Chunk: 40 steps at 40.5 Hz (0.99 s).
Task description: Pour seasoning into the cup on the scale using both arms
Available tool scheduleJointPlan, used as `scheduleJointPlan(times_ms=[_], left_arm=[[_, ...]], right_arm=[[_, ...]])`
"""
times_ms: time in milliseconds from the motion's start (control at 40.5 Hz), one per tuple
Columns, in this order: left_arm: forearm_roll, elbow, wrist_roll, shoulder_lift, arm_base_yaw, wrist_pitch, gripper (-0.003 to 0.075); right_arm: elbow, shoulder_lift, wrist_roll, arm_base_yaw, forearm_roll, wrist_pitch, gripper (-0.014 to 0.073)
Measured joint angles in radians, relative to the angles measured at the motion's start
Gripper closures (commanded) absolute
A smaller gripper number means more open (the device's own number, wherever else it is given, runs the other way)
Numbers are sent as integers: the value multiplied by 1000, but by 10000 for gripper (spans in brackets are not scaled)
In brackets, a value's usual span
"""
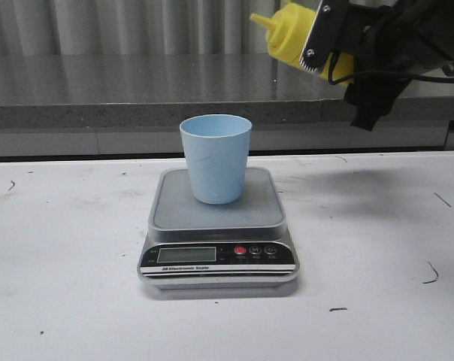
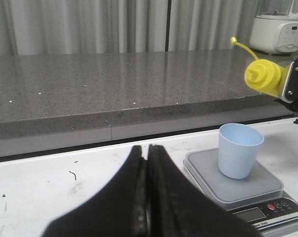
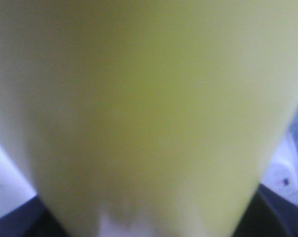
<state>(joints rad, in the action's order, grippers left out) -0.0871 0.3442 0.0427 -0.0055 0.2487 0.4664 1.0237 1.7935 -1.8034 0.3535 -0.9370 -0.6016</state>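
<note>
- The right gripper (image 1: pixel 317 37) is up high on the right with the seasoning bottle (image 1: pixel 291 34) pinched between its fingers, tipped over sideways so the cone nozzle points left toward the middle of the table. In the right wrist view the bottle fills nearly everything, just a yellow blur.
- The cup (image 1: pixel 216 158) sits upright on the steel platform of the scale (image 1: pixel 218 226), roughly centred, and looks empty from here. The display is too small for me to read.
- The nozzle is above and off to the right of the cup's rim — not over the opening yet, so I'd say we're in the carry-over step, pour not started.
- The tethered cap (image 2: pixel 234 40) dangles off the tip in the left wrist view, so the nozzle looks open.
- The left gripper (image 2: pixel 148 197) has its fingers pressed together, holding nothing, high over the table to the left of the scale.
- Next move, my guess: slide the bottle left until the tip is over the cup mouth, then tilt further — gently, that light cup could tip.
</note>
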Motion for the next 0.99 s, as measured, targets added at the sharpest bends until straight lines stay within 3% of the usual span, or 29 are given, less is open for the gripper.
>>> scheduleJointPlan(times_ms=[247,494,765,988], left_arm=[[0,0,0,0,0,0,740],[0,0,0,0,0,0,740],[0,0,0,0,0,0,740],[0,0,0,0,0,0,740]], right_arm=[[0,-54,288,0,-233,128,326],[-30,-190,694,0,-266,279,326],[-202,-358,924,44,-111,298,326],[-374,-481,1123,132,107,178,326]])
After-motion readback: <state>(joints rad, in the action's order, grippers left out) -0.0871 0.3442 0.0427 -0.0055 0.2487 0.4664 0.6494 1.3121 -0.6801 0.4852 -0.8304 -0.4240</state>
